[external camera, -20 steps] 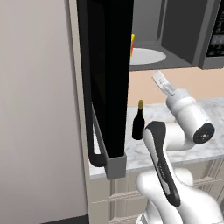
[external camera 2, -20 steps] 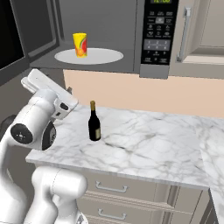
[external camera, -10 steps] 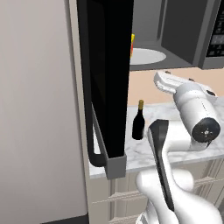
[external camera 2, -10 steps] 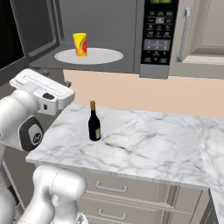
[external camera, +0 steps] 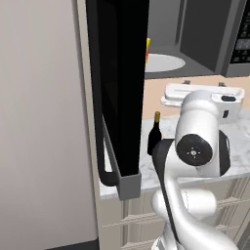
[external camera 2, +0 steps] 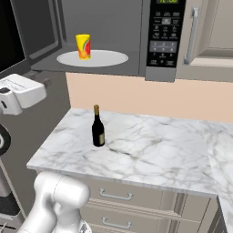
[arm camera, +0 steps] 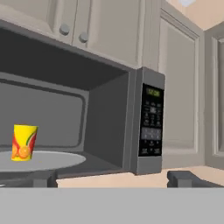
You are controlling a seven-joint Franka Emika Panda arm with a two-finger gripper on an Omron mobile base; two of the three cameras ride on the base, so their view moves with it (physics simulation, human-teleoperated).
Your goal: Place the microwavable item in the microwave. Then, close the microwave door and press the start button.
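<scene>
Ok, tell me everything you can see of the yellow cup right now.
The yellow cup is small and slightly tapered, wider at its open rim, with a red-orange fruit mark on its side. It looks like smooth paper or plastic. It stands upright on the white turntable inside the microwave, slightly left of the plate's centre in the right base view. Only the plate touches it. The microwave door is open.

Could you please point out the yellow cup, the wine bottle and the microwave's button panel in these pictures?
yellow cup [external camera 2: 83,46], right base view, middle of its side, standing on the turntable.
wine bottle [external camera 2: 98,133], right base view, on its dark body.
button panel [arm camera: 149,127], hand view, middle of the keypad.
</scene>
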